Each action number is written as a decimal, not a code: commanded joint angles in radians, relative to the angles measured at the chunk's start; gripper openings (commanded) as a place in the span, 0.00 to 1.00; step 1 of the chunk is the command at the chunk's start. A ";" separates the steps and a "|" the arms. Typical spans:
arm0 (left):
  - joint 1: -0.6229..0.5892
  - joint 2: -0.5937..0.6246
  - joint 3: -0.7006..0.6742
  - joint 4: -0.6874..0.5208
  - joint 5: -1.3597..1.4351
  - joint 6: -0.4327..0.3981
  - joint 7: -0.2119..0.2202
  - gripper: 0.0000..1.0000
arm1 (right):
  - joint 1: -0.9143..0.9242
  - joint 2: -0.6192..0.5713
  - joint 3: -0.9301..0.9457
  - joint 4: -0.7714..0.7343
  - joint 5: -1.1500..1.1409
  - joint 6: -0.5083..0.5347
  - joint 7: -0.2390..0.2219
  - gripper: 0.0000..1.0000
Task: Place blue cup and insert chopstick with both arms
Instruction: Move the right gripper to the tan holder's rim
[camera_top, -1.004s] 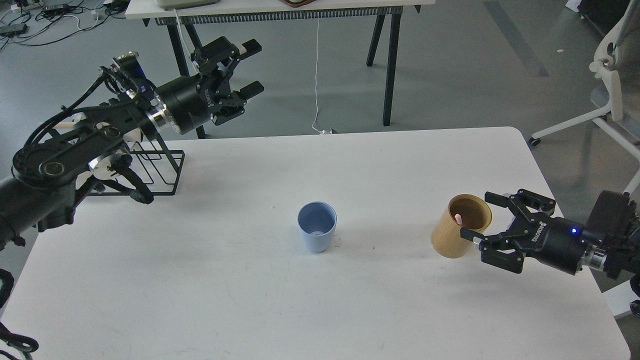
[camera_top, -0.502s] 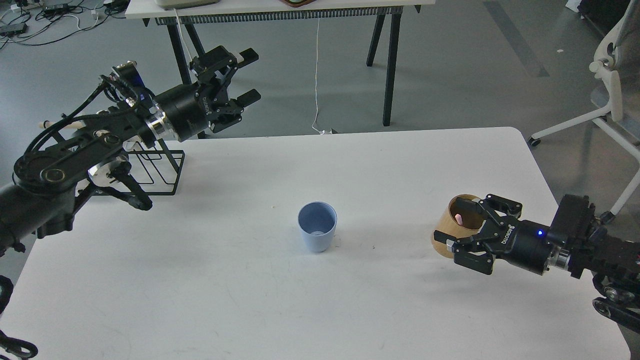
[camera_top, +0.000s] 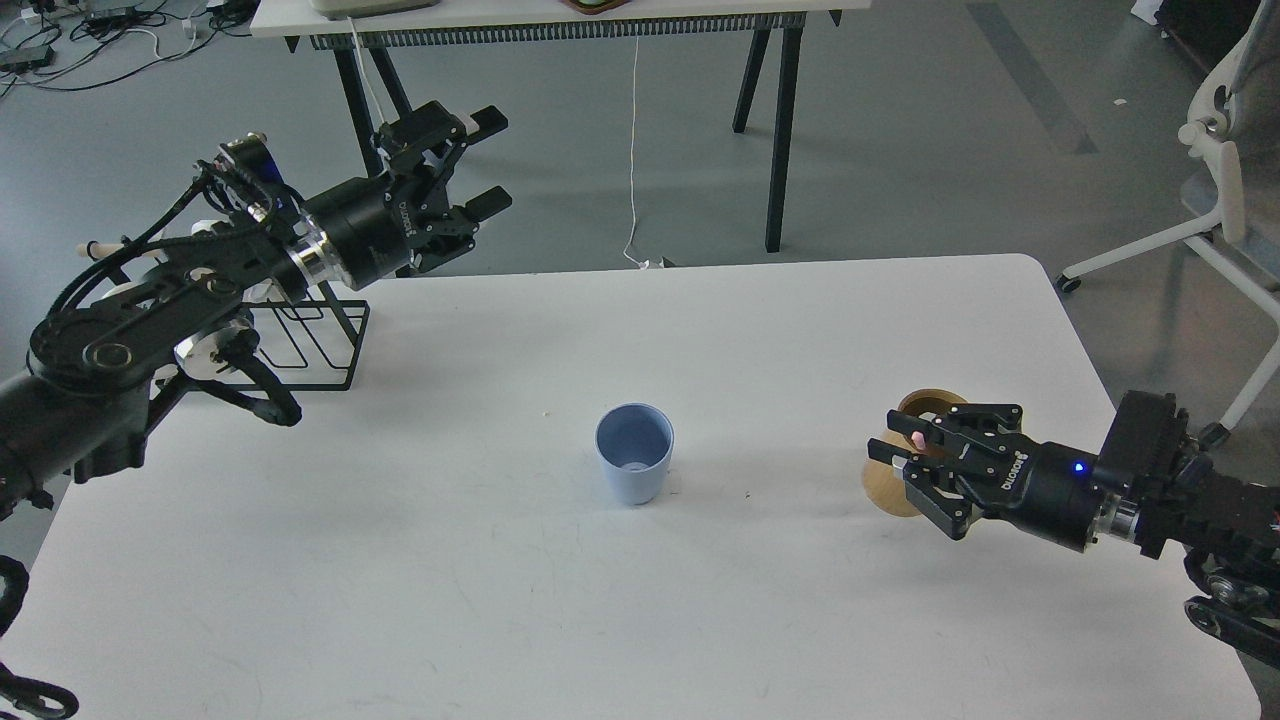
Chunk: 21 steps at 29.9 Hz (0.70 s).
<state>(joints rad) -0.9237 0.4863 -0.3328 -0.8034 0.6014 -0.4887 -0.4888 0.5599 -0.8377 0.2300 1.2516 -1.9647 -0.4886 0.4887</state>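
Observation:
The blue cup (camera_top: 635, 468) stands upright and empty near the middle of the white table (camera_top: 640, 620). Only the pink tip of the chopstick (camera_top: 915, 438) shows, poking out of the tan wooden holder (camera_top: 886, 492) at the right. My right gripper (camera_top: 897, 437) is over the holder's mouth, its two fingers close on either side of the pink tip. Whether they press on it is unclear. My left gripper (camera_top: 490, 162) hangs open and empty in the air beyond the table's far left edge, well away from the cup.
A black wire rack (camera_top: 325, 340) sits at the table's far left corner, under my left arm. Another table's legs (camera_top: 785, 130) stand behind, and a white office chair (camera_top: 1215, 190) is off the right side.
My right gripper moved from straddling the holder's side to its mouth, turned, and its fingers narrowed around the pink tip. The left arm drew back slightly to the left, still open.

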 joint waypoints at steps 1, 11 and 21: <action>0.000 0.001 0.000 0.001 0.000 0.000 0.000 0.98 | 0.002 -0.001 0.000 0.000 0.003 0.000 0.000 0.31; 0.000 0.001 0.000 0.006 0.001 0.000 0.000 0.98 | 0.002 -0.007 0.006 0.000 0.012 0.000 0.000 0.22; 0.000 0.000 0.000 0.006 0.001 0.000 0.000 0.98 | -0.002 -0.030 0.011 -0.001 0.015 0.000 0.000 0.12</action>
<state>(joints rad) -0.9235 0.4878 -0.3328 -0.7976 0.6027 -0.4887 -0.4888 0.5594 -0.8641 0.2407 1.2518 -1.9500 -0.4886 0.4887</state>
